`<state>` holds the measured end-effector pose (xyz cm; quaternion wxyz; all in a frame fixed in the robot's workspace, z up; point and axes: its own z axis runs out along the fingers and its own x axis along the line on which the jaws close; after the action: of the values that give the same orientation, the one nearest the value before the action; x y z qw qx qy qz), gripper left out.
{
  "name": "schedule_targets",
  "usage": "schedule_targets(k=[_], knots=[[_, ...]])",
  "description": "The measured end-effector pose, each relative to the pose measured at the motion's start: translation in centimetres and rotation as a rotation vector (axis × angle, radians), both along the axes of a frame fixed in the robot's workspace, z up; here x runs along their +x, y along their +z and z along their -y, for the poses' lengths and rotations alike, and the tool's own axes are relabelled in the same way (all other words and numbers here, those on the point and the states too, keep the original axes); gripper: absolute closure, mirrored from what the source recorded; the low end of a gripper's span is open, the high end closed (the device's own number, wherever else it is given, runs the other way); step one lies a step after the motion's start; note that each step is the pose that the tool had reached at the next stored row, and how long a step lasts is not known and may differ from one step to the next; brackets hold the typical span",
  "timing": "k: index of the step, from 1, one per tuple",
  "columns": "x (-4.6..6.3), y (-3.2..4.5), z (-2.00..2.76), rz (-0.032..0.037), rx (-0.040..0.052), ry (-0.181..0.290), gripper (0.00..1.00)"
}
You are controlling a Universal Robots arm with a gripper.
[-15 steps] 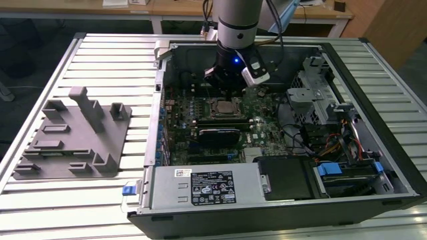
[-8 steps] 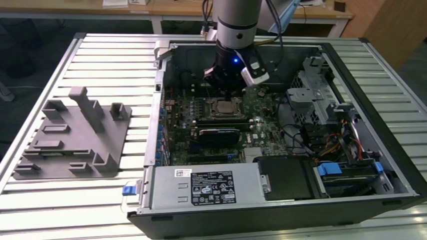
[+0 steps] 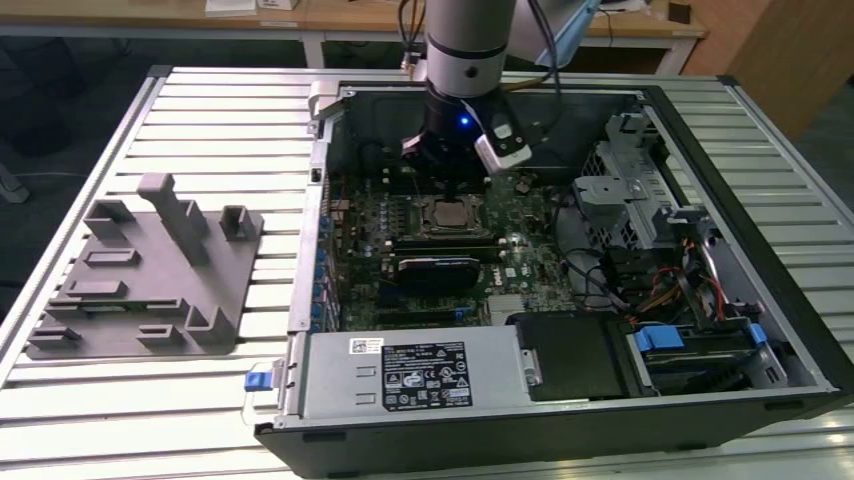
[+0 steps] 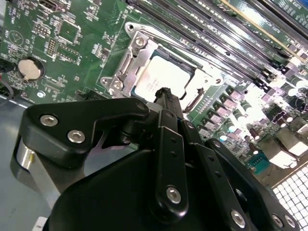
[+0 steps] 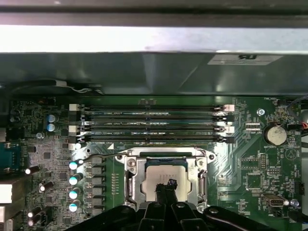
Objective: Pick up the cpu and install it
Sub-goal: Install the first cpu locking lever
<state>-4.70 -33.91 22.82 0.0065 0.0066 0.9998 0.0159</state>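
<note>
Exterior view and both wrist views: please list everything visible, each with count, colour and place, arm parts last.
cpu: one, silvery, lying in the socket on the motherboard.
socket frame: one, silver metal, around the cpu.
motherboard: one, green, inside the computer case.
memory slots: about eight, black, on both sides of the socket frame.
coin battery: one, silver, on the motherboard.
computer case: one, black and grey, open, on the table.
power supply: one, silver, inside the case.
moulded tray: one, grey, on the table at the exterior view's left.
table: one, white slats.
arm: one, silver, reaching into the case.
gripper: one, black, shut, over the cpu.
</note>
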Motion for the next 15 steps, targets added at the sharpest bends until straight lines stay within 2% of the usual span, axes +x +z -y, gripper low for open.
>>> schedule_targets(k=[15], knots=[[-1.07, 0.00, 0.00, 0.0001, 0.0002, 0.000, 0.89]])
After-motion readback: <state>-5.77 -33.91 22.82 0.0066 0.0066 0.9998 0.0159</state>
